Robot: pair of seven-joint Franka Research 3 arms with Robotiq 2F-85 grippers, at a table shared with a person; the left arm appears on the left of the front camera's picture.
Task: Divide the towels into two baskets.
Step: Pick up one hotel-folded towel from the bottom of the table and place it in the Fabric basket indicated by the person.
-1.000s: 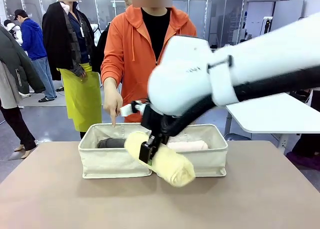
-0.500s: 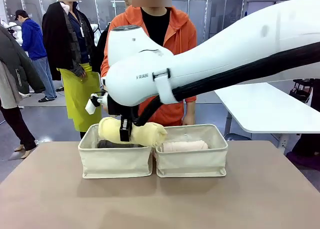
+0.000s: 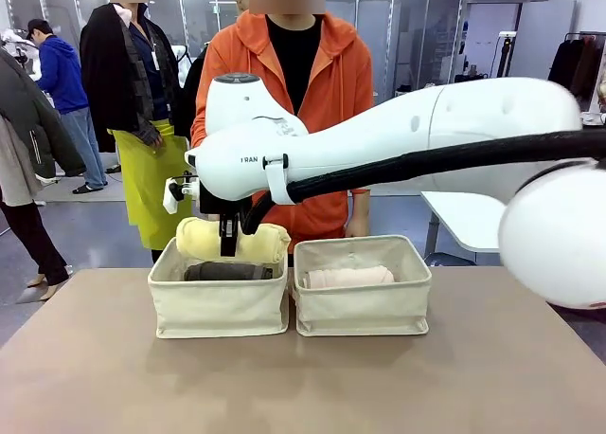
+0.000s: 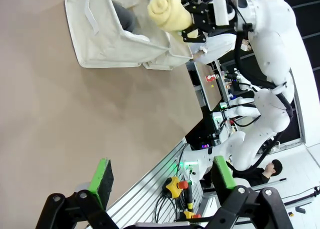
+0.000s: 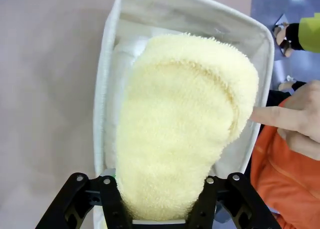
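**A:** ok so where's the yellow towel (image 3: 233,242) sitting right now?

**B:** Up in the air, just above the left basket (image 3: 219,307). The right hand (image 3: 228,247) is clamped shut around the middle of the roll, coming down on it from above. The roll lies level, with its long axis running along the basket's length, left-right as the front camera sees it. Both ends stick out past the hand on either side.

**A:** and from the wrist cam?

**B:** In the right wrist view the roll (image 5: 177,124) points straight away from the camera over the open basket (image 5: 103,104), lined up with the basket's long side. There's something white under it, along the basket's inner wall, I can't tell for sure what it is.

**A:** anything in that basket already?

**B:** Yep, the dark grey towel (image 3: 227,272) lies inside it, same orientation as the yellow one and directly below it. The right basket (image 3: 363,306) touches the left basket's side, and the pink towel (image 3: 348,277) lies in it, also lengthwise.

**A:** what about the person?

**B:** Person in an orange hoodie (image 3: 284,93) stands right behind the left basket. In the right wrist view their hand (image 5: 295,120) has a finger pointing at the right side of the yellow roll, nearly touching it.

**A:** left hand?

**B:** Left hand (image 4: 162,181) is wide open, nothing in it, held well away from the left basket (image 4: 107,34) over bare table (image 4: 75,114). From there the yellow roll's spiral end (image 4: 169,11) faces the camera.
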